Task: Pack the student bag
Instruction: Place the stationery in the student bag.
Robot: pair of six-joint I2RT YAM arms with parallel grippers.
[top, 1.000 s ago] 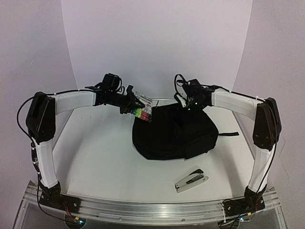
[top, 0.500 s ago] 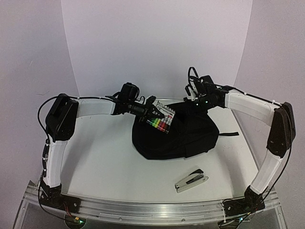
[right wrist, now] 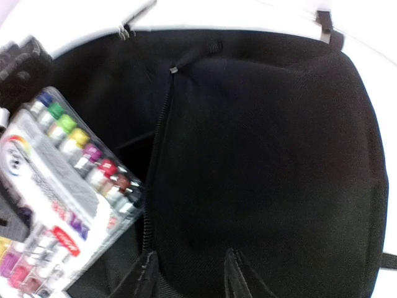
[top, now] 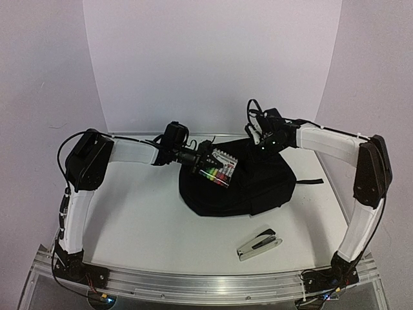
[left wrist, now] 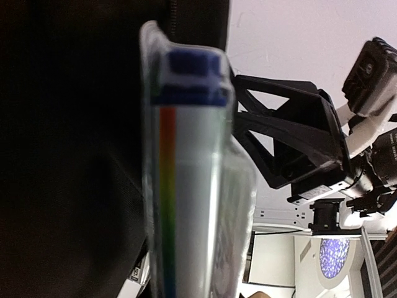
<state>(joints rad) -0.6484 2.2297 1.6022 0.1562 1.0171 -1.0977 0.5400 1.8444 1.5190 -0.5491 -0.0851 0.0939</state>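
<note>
White surface (top: 142, 213) and pale walls (top: 193, 64) are all around your two arms. Your black bag (top: 251, 187) lies flat on the surface, a bit right of the middle and close to the far wall. Its zip (right wrist: 158, 143) runs down the top, and there is a dark gap beside it.

Your left hand (top: 204, 158) is clenched on one end of a clear pen pack (top: 221, 169). The pack hangs tilted over the far left corner of the bag, right by the dark gap. You can see the pen caps in a row: blue, green, yellow, pink, red. I cannot tell if the pack touches the bag.

Your right hand (top: 259, 142) is over the far edge of the bag, near the pack but apart from it. Its fingers (right wrist: 236, 279) are spread, and only the bag's black cloth shows between them. It holds nothing.

A grey stapler (top: 258, 243) lies on the surface in front of the bag, well apart from it and from both hands.
</note>
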